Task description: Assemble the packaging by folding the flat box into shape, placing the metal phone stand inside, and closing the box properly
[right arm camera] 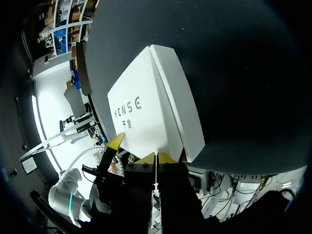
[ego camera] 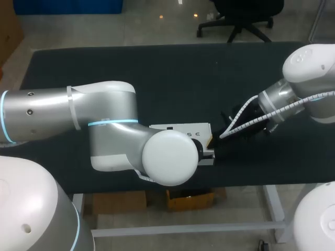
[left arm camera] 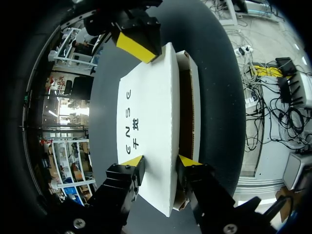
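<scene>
The white box (ego camera: 180, 130) with dark lettering on its lid lies near the table's front edge, half hidden under my left arm. In the left wrist view my left gripper (left arm camera: 161, 163) is part open over the box's edge: one finger lies on the lid, the other against the outer side wall. The lid stands slightly ajar, and a brown gap (left arm camera: 187, 112) shows beside it. My right gripper (right arm camera: 156, 157) is shut, its tips touching the edge of the box (right arm camera: 146, 107); it also shows at the box's far corner (left arm camera: 141, 46). No phone stand is in view.
The black table (ego camera: 157, 73) stretches bare behind and to the left of the box. Its front edge runs close below the box. My left arm's wrist (ego camera: 170, 157) hangs over the box's front part.
</scene>
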### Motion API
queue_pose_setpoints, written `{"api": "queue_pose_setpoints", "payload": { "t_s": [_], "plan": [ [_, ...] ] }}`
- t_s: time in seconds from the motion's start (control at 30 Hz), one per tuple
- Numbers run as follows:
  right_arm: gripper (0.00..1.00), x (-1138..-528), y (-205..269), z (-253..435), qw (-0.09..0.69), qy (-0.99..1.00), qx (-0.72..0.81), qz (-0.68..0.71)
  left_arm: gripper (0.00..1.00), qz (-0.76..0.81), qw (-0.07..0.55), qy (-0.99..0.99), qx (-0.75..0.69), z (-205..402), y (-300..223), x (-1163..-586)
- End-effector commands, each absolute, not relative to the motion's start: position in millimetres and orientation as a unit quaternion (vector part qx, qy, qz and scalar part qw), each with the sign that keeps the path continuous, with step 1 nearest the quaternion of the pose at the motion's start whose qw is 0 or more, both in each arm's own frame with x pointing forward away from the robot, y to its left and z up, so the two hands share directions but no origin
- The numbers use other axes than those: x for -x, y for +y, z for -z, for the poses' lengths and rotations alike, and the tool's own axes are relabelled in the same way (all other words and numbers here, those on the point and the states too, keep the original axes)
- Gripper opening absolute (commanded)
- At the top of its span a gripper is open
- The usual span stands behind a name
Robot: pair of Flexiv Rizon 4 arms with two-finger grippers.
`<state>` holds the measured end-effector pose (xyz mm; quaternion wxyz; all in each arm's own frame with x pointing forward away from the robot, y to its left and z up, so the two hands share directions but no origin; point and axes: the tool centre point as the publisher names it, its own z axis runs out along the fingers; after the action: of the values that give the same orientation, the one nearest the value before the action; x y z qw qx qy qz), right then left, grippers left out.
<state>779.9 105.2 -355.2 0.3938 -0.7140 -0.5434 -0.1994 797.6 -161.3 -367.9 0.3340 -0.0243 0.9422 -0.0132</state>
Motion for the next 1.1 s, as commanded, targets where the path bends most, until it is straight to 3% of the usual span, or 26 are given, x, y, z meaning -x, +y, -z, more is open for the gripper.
{"api": "queue_pose_setpoints", "payload": {
  "t_s": [0.03, 1.1],
  "plan": [
    [0.0, -778.4, 103.1, 355.3, 0.397, -0.543, 0.712, 0.201, 0.43, 0.013, 0.335, 0.942, 0.025, 368.6, -161.6, -796.5],
    [0.0, -780.6, 103.4, 359.8, 0.399, -0.539, 0.715, 0.197, 0.44, 0.019, 0.337, 0.941, 0.026, 365.4, -158.6, -795.4]
  ]
}}
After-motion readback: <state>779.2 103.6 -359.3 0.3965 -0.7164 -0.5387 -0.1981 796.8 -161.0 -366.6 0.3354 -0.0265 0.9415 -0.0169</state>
